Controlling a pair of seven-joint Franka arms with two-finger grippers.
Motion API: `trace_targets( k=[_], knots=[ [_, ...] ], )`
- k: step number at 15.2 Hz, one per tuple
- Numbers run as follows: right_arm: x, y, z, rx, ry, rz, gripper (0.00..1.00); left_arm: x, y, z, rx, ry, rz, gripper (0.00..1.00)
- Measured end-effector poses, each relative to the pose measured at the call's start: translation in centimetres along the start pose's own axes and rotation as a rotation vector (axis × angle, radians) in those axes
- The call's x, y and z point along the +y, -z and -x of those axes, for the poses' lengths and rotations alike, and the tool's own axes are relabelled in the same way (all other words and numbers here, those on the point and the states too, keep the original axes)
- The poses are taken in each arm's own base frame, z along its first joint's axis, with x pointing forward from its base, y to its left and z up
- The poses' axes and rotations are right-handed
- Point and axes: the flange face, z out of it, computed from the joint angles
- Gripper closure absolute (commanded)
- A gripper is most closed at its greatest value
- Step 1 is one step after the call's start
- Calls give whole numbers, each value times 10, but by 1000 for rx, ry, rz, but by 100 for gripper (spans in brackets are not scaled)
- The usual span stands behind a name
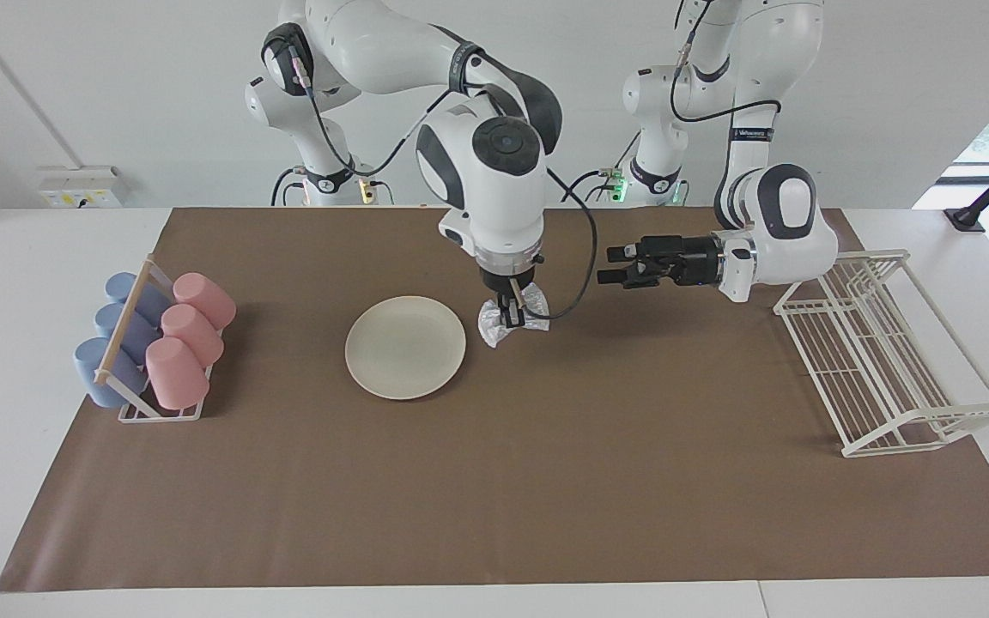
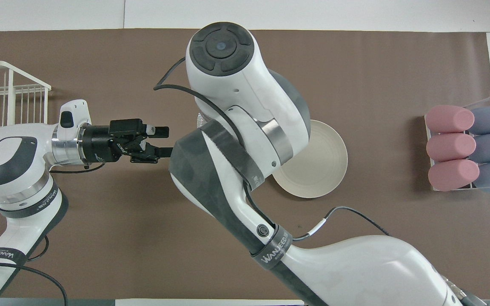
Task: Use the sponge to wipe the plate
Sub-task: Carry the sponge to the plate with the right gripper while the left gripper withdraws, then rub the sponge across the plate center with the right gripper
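Right end effector (image 1: 511, 314) pointing straight down, fingers closed on sponge (image 1: 512, 316), crumpled pad held well above brown mat (image 1: 494, 481), just beside plate (image 1: 405, 347) toward left arm's end. Plate flat on mat, apart from sponge. Left end effector (image 1: 614, 265) horizontal, raised over mat, fingers parted, holding nothing, between sponge and white wire rack (image 1: 881, 352). Cup rack (image 1: 155, 343) at right arm's end

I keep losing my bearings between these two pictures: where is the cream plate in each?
Facing view: the plate lies at the middle, beside the sponge.
Overhead view: the plate peeks out from under the right arm.
Shared landmark: the rack of cups, at the right arm's end.
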Motion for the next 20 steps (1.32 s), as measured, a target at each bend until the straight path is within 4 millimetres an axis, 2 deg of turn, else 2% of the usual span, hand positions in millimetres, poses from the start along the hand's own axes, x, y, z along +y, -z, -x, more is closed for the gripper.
trace_targets(
  k=[3, 5, 7, 11, 16, 20],
  knots=[
    [6, -18, -34, -7, 13, -12, 100, -2, 4, 2, 6, -19, -78, 0],
    [24, -37, -53, -13, 18, -32, 100, 1, 9, 3, 16, -42, -138, 0],
    [37, -48, -79, -10, 14, -22, 100, 8, 18, 5, 15, -72, -221, 0],
    [43, -66, -134, -9, 21, -9, 100, 28, 32, 2, 27, -111, -365, 0],
    [55, -104, -158, -17, 2, -68, 100, 63, 52, -6, 92, -84, -621, 0],
    [68, -129, -186, -15, 19, -86, 100, 92, 67, -5, 152, -64, -881, 0]
  ],
)
